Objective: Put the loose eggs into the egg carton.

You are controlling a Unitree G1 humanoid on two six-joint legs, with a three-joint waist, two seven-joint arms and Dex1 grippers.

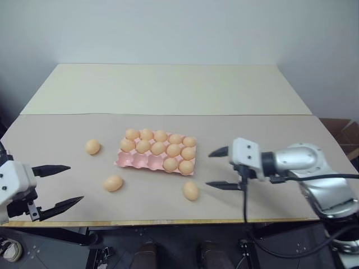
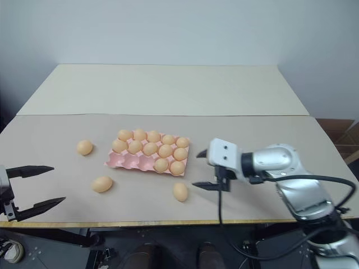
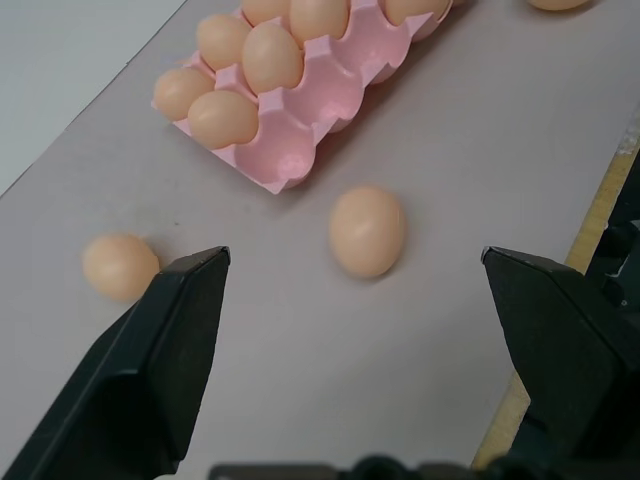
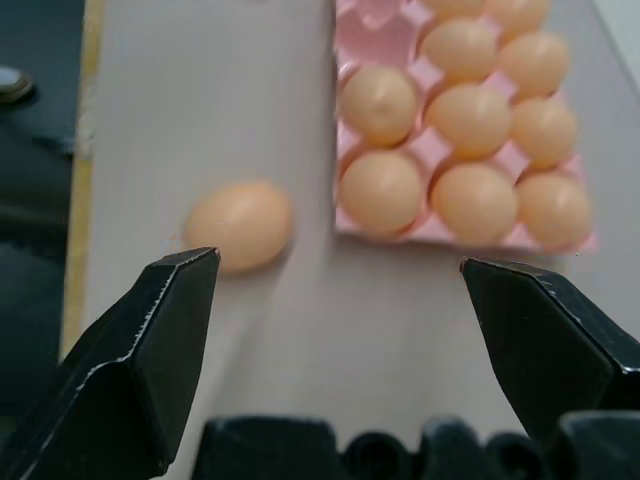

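Observation:
The pink egg carton lies mid-table, with several pale orange eggs in its cups and three cups bare at its front left. Three loose eggs rest on the table: one left of the carton, one in front of it to the left, one off its front right corner. My left gripper hangs open at the table's front left edge, left of the nearer egg. My right gripper is open and empty, just right of the carton and of the right-hand egg.
A cream tabletop stretches behind the grey-beige work surface. The front edge runs close to both grippers. A cardboard box stands off the table's right side.

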